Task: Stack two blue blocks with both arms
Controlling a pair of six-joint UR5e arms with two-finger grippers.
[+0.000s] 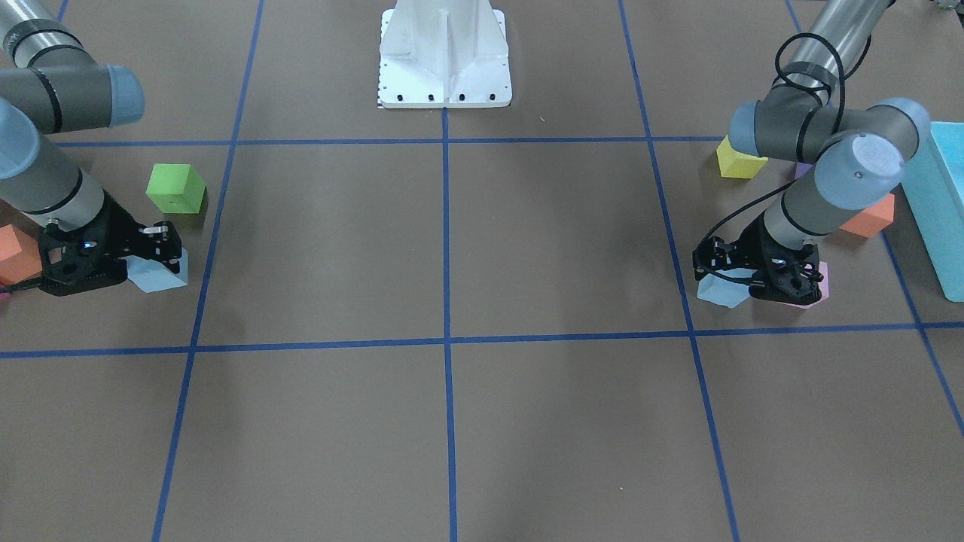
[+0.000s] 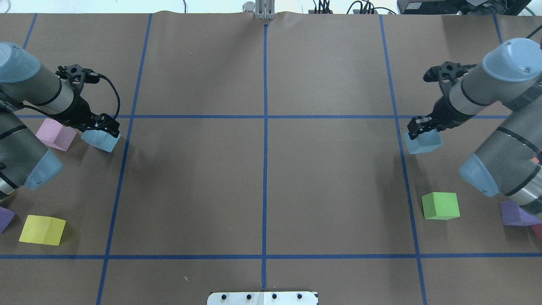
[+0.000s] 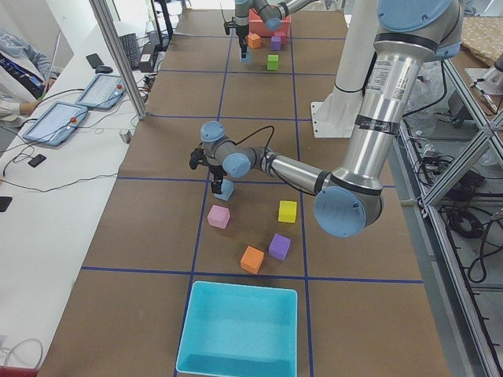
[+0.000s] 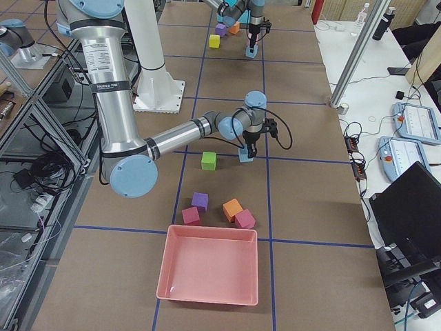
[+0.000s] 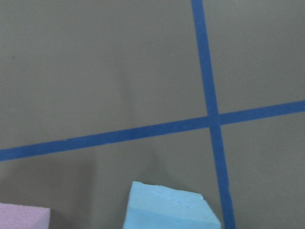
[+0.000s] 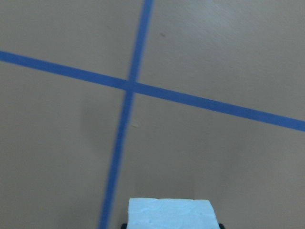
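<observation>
The left blue block, beside the pink cube, is not yet clamped by the left gripper. The right blue block, well apart, is clamped by the right gripper. As this one seems held near the top, it may be twisted or dropped when carried.

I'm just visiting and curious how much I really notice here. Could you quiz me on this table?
1. Which cube lies closest to the left blue block at the left gripper? A pink, B green, C orange.
2. True or false: the two blue blocks are already stacked.
3. What colour is the cube nearest the right blue block at the right gripper?
Key: 1 A, the pink cube. 2 false. 3 the green cube.
</observation>
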